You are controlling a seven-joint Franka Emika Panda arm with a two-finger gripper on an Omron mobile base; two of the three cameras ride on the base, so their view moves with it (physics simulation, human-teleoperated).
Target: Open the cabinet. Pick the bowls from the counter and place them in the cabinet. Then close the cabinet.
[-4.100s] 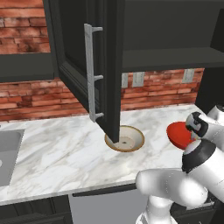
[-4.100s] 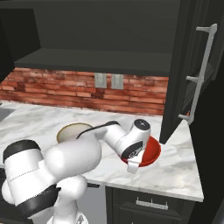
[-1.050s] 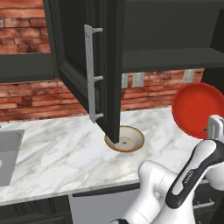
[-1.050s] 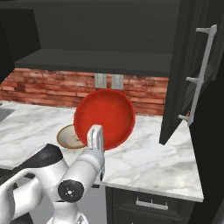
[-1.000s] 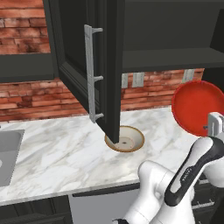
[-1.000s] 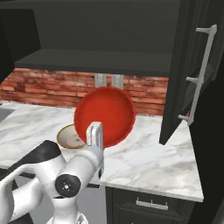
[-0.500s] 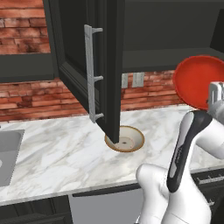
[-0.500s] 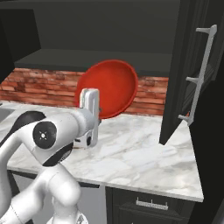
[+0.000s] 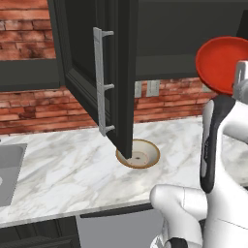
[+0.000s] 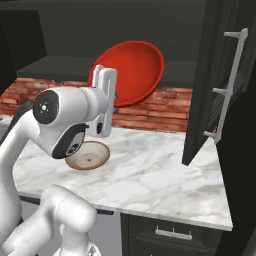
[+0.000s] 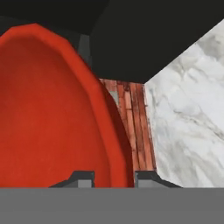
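1 bowl (image 9: 138, 154) on counter (image 9: 63, 169), below open cabinet door (image 9: 99, 77).

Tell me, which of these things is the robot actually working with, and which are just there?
Part of the job:
- red bowl, pinched at its rim by the gripper
- tan bowl, on the counter
- cabinet, doors open

Just there:
- sink
- brick wall
- wall outlets
- drawer

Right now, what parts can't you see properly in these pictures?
- Tan-rimmed speckled bowl: its far rim sits behind the open dark cabinet door in the left base view.
- Glossy red bowl: cut by the left base view's right edge.
- Fingers: just tips show in the hand view.
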